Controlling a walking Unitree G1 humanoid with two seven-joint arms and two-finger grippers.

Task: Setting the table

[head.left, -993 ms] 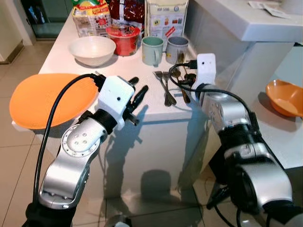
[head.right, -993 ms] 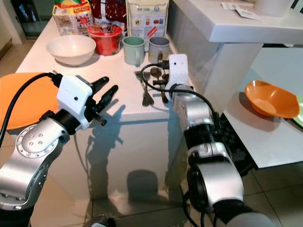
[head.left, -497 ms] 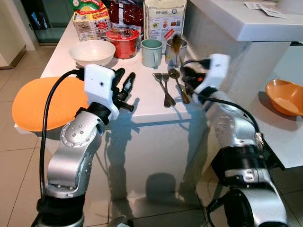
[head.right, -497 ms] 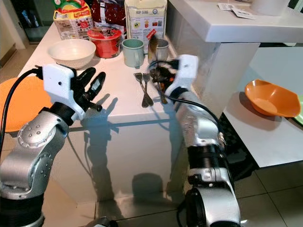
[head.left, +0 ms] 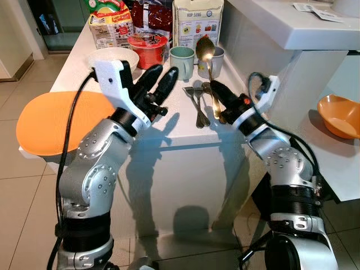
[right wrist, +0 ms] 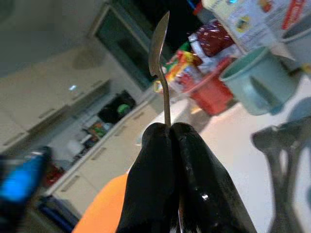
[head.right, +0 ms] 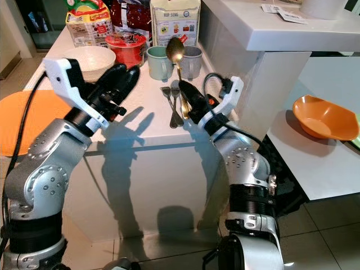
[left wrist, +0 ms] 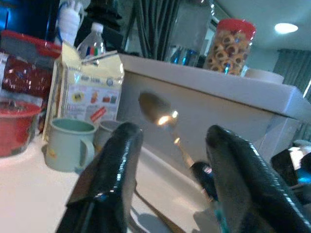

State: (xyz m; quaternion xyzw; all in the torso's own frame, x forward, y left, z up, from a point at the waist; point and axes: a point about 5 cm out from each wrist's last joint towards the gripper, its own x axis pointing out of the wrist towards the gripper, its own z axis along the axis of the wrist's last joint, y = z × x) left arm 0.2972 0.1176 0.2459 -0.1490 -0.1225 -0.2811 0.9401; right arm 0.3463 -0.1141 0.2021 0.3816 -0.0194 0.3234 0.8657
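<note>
One spoon (head.left: 205, 53) pinched upright by mid-handle in closed right pincer (head.left: 220, 97), above cutlery (head.left: 197, 104) on tabletop (head.left: 185, 129); thin grip, may pivot or slip. Left pincer (head.left: 163, 79) spread, empty, beside spoon.

The front strip of the white worktop (head.left: 169, 126) lies bare between the orange plate (head.left: 50, 121) and the loose cutlery (head.left: 198, 104). Farther back, a white bowl (head.left: 107, 56), red tub (head.left: 147, 48), green mug (head.left: 181, 61) and grey mug (head.left: 216, 59) form a row, with food packages (head.left: 197, 22) behind them, closing off the rear
</note>
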